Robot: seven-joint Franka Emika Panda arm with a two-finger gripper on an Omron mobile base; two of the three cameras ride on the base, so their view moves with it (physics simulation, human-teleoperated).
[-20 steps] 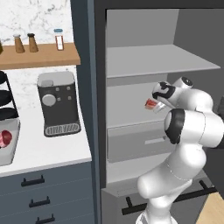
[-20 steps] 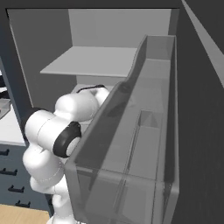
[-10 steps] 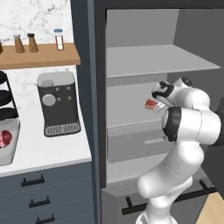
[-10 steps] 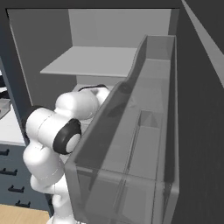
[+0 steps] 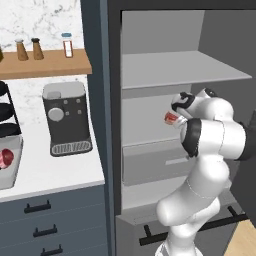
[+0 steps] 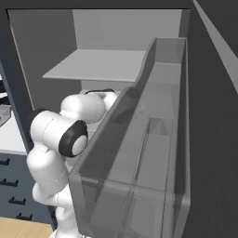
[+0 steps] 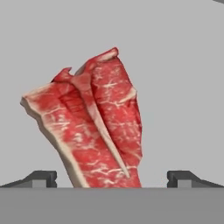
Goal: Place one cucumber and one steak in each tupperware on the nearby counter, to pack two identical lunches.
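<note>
Claw (image 7: 112,178) of the white arm stands spread wide, its two dark finger tips (image 7: 41,178) well apart on either side of a raw red marbled steak (image 7: 94,127) that rises between them, inside the tall dark cabinet (image 5: 165,75) with grey shelves; whether they touch the meat cannot be told. Left of the claw runs the long white counter (image 5: 55,172).

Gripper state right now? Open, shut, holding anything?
Gripper: open, jaws wide apart. A raw steak sits between the two fingertips, neither touching it, so not gripped.
</note>
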